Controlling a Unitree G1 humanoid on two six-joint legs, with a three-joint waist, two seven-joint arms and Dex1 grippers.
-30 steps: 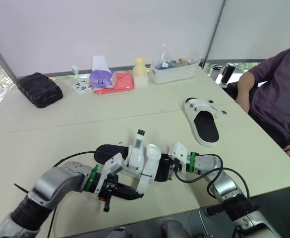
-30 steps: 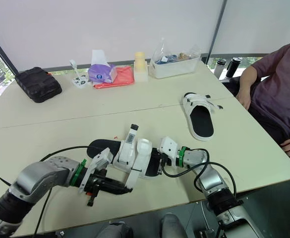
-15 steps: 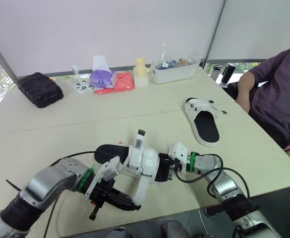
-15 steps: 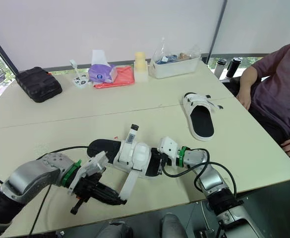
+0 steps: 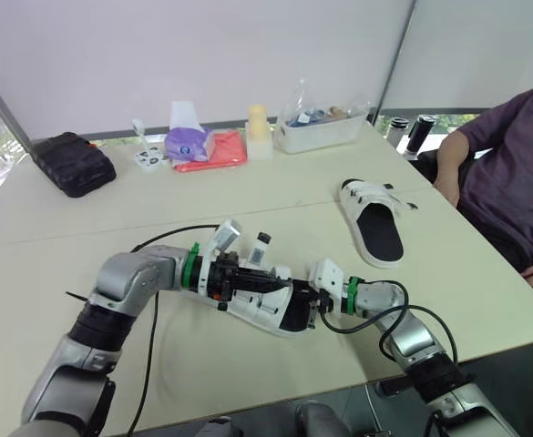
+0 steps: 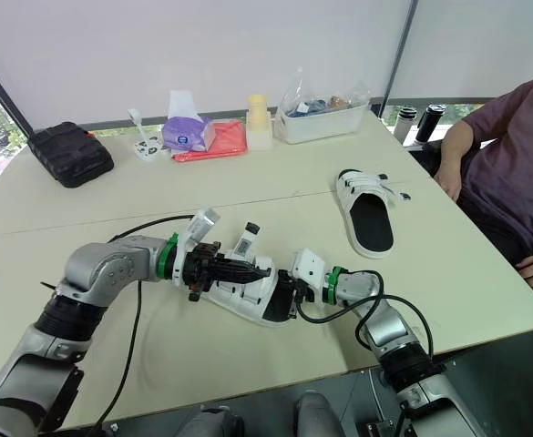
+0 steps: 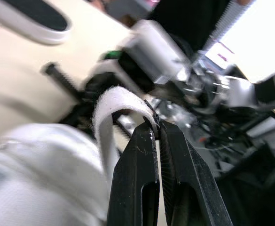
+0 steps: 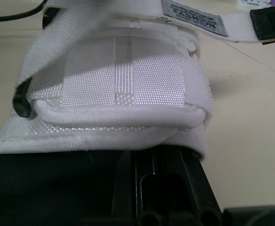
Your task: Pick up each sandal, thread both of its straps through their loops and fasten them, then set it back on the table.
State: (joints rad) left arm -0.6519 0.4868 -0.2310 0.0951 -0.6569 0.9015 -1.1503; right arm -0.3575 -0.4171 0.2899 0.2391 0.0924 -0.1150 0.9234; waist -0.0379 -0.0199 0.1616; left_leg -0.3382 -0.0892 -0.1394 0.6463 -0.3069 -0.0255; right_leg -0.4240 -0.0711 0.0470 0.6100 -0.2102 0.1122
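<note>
My table bears a black pouch, a tissue pack and a clear tub. One white sandal lies rightward.

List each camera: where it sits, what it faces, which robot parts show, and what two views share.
Left eye view: on the head, looking forward and down at the table; both arms, left gripper and right gripper at the near sandal.
Right eye view: the head's other eye, same scene, both arms.
Left wrist view: left wrist, along its shut fingers pinching a strap.
Right wrist view: right wrist, facing the near sandal close up.
Shared: both eyes show the far sandal and a person.
</note>
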